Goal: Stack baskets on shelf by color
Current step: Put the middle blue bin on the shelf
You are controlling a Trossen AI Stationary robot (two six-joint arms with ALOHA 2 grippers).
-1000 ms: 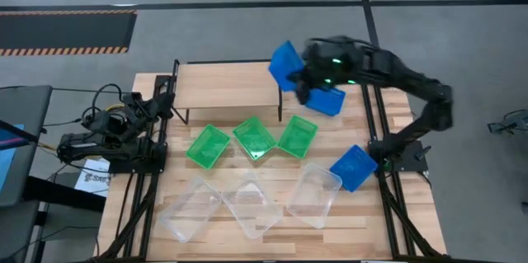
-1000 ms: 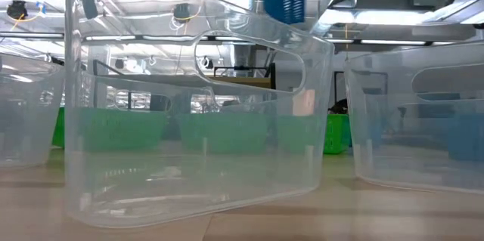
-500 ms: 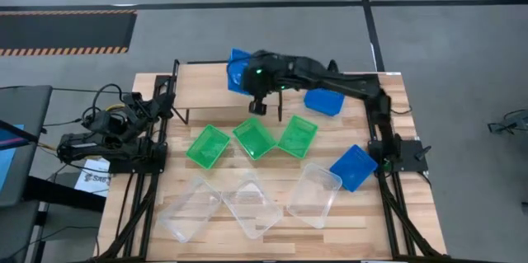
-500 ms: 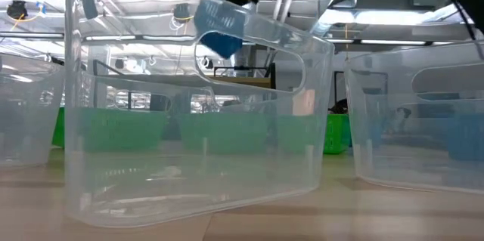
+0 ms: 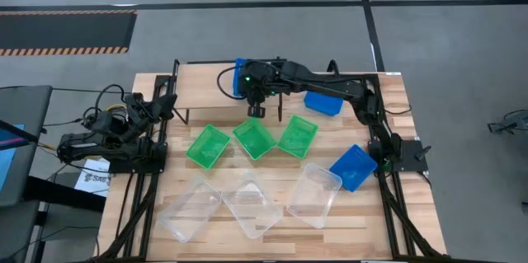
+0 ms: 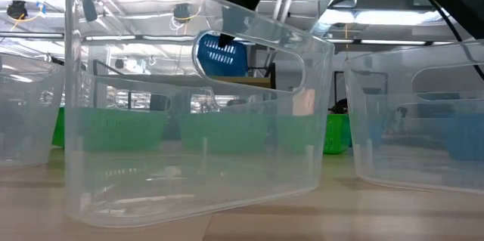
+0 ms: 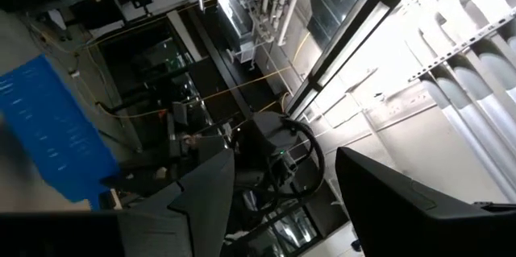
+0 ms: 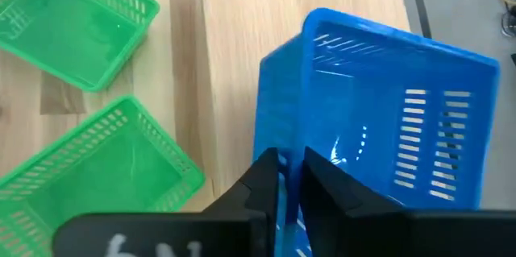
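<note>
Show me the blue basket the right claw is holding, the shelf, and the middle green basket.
held blue basket (image 8: pixel 403 120): right wrist view, its slotted wall.
shelf (image 5: pixel 206 86): high view, bare wood top.
middle green basket (image 5: pixel 254 138): high view, its floor.
right claw (image 8: pixel 289 178): right wrist view, between fingertips.

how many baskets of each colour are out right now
blue plastic baskets: 3 (one gripped by the right gripper over the shelf)
green plastic baskets: 3 ()
clear see-through baskets: 3 ()
total: 9

right arm outstretched, end effector (image 8: pixel 284 178) clamped, left arm folded
</note>
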